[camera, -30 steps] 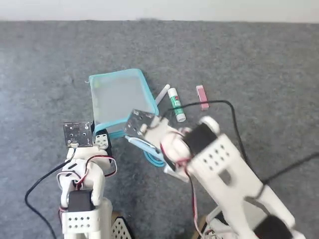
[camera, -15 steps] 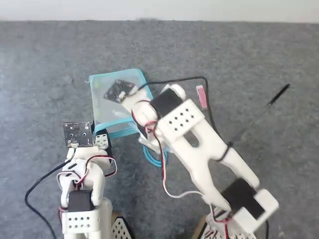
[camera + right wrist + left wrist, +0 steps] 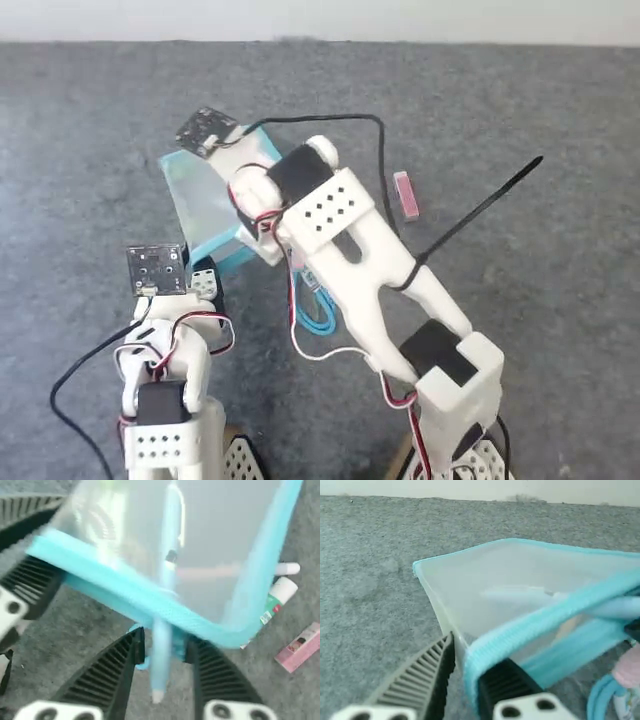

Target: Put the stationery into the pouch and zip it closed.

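A teal-edged clear pouch (image 3: 200,205) lies on the grey mat. My left gripper (image 3: 472,652) is shut on the pouch's zip edge (image 3: 530,625) at its near corner. My right gripper (image 3: 164,635) hangs over the pouch mouth, opening around a light blue pen (image 3: 161,655) whose front half is inside the pouch (image 3: 200,540). A green-labelled glue stick (image 3: 277,600), a white pen (image 3: 287,569) and a pink eraser (image 3: 300,642) lie on the mat just outside the pouch. The eraser (image 3: 405,195) lies to the right of the right arm.
A coiled blue cord (image 3: 315,312) lies on the mat between the two arm bases. The right arm's black cable (image 3: 480,205) arcs out to the right. Open grey mat stretches beyond the pouch to a pale wall edge.
The right arm has swung from the pouch's near edge up over it toward the far left, carrying the pen. The pouch has shifted and turned slightly. The left arm has stayed put.
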`<state>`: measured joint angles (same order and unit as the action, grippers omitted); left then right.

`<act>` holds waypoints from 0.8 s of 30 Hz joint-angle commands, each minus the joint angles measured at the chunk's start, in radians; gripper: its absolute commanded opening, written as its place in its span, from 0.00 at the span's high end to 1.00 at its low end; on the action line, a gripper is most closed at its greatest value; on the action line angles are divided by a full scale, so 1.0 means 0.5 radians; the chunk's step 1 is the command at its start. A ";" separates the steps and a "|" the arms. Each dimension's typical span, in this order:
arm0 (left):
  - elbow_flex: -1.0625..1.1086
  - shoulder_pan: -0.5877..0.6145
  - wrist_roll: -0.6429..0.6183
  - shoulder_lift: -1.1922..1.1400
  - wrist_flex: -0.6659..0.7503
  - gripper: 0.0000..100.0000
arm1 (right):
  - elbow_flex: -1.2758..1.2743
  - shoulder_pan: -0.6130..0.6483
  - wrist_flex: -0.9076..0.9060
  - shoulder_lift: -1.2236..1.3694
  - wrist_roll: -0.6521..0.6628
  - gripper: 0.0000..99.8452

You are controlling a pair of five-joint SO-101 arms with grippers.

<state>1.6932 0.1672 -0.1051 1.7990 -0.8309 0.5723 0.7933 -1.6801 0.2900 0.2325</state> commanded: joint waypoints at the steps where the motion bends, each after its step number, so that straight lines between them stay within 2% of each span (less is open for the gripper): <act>1: -0.020 -0.018 0.021 0.037 0.000 0.99 | 0.196 -0.008 -0.008 -0.097 -0.009 0.74; 11: -0.020 -0.009 0.021 0.037 -0.003 0.99 | 0.190 -0.127 -0.130 -0.545 -0.009 0.74; 18: -0.020 -0.006 0.021 0.037 -0.006 0.99 | 0.046 -0.578 -0.213 -0.554 -0.031 0.74; 24: -0.020 -0.006 0.021 0.037 -0.006 0.99 | -0.371 -0.965 0.078 -0.247 -0.009 0.74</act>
<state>1.6932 0.1672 -0.1005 1.7990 -0.8309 0.4342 0.3974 -1.7200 0.1258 0.2279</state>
